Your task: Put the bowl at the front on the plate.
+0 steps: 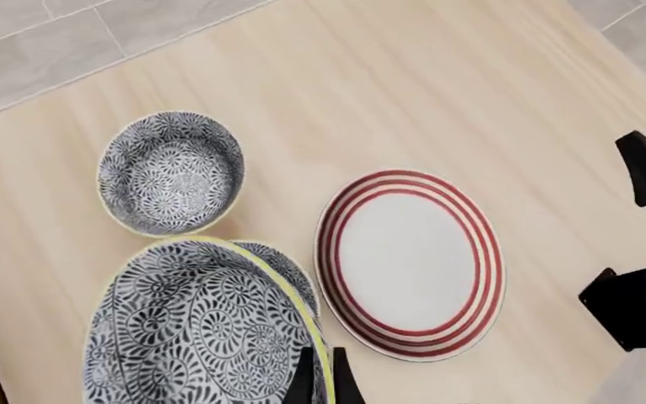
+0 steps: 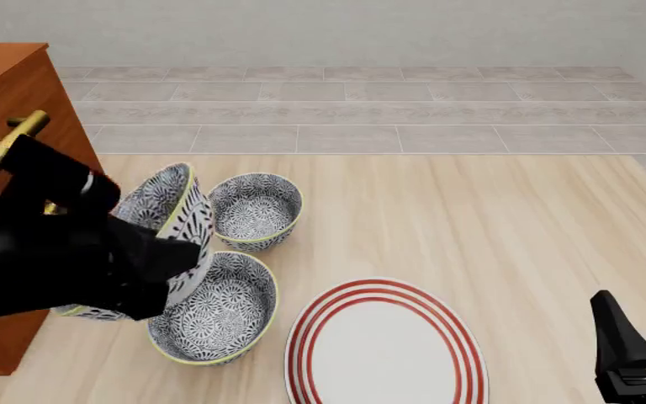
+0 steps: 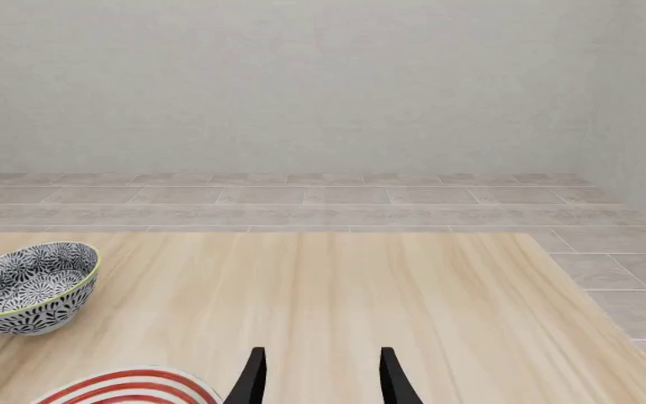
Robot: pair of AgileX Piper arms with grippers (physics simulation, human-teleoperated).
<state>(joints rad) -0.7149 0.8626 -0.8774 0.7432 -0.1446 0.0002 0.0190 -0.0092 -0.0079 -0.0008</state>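
Left gripper [image 1: 320,383]: jaws nearly shut, pinching the wall of the bowl [image 2: 172,209] at its rim, one finger inside and one outside. A rim pinch suits a deep bowl too wide to span.
Bowl, position: held clear of the table [image 2: 503,236] at the left, tilted so its opening faces left. It hangs over the left edge of the near bowl [image 2: 216,310].
Bowl, appearance: round and deep, with a dark blue-grey and white flower pattern inside and out and a thin yellow-green rim.
Plate [image 2: 385,345]: flat, white, three red rings at the rim. It lies bare at the near centre, to the right of the bowls, and is wide enough to take the bowl with margin.
Far bowl [image 2: 256,210]: upright on the table, just beside the held one.
Right gripper [image 3: 320,383]: fingers apart, holding nothing. It is parked at the near right, probably to leave the path to the plate free.
Cabinet [image 2: 9,101]: wooden, at the far left, behind the left arm.
Step, as judged: carry the bowl right, level it, and lower it onto the plate.
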